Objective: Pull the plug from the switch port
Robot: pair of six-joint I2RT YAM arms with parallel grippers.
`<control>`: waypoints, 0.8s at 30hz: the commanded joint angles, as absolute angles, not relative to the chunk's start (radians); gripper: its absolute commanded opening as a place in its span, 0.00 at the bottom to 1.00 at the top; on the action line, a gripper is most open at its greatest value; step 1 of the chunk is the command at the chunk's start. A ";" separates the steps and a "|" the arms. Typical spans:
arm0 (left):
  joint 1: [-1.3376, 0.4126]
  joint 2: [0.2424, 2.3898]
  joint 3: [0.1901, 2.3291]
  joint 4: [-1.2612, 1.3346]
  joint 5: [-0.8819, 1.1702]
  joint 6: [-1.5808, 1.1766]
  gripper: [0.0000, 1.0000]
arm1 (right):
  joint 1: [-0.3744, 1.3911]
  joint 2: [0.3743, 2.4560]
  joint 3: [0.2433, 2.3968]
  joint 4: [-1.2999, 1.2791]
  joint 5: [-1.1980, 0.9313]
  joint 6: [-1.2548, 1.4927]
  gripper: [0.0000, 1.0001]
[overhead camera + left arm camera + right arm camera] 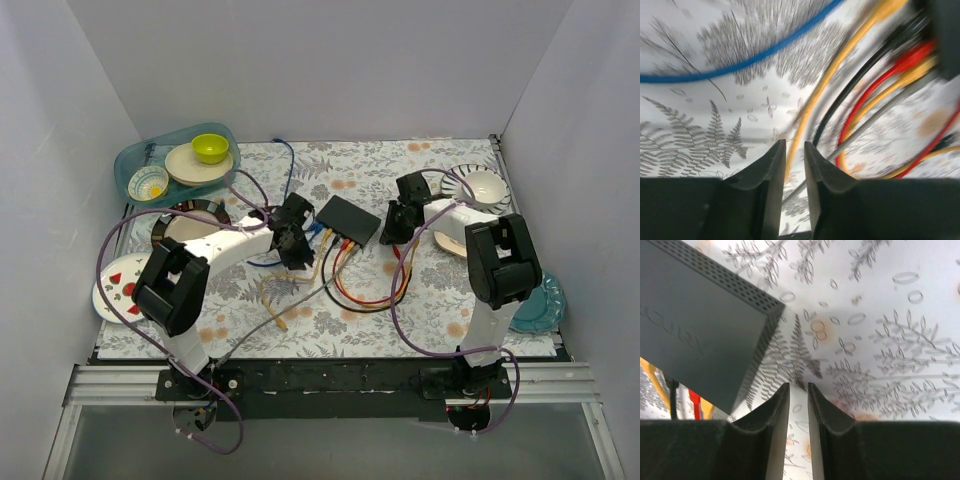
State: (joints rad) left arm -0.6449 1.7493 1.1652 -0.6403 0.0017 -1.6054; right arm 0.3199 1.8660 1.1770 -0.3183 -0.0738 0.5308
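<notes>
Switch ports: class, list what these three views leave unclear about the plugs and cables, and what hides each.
Top view: which ports of the switch hold plugs; too small to tell.
Right wrist view: the port row; cut off by the left edge and the right gripper's body.
Left wrist view: the plugs, blurred and cut off at the upper right; whether the yellow cable lies between the left gripper's fingers or under them.

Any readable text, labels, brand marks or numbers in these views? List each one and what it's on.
Nothing can be read outright.
The switch, top face: faint tone-on-tone lettering near the left edge of the right wrist view. It is upside down and cut off by the frame, so it is not legible.
Top external view: the switch is too small to show any marking.
Left wrist view: blurred, and no text shows.
</notes>
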 commanded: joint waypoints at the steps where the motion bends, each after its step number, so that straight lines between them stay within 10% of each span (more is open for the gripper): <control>1: -0.578 1.597 1.278 -0.632 -0.244 -1.649 0.42 | 0.316 1.790 1.147 -0.380 -0.051 0.541 0.32; 5: -0.445 1.609 1.295 -0.552 -0.226 -1.710 0.88 | 0.316 1.714 1.144 -0.408 -0.064 0.549 0.39; 24: -0.342 2.255 1.759 -0.362 -0.110 -1.583 0.77 | 0.344 1.439 0.913 -0.408 -0.124 0.572 0.39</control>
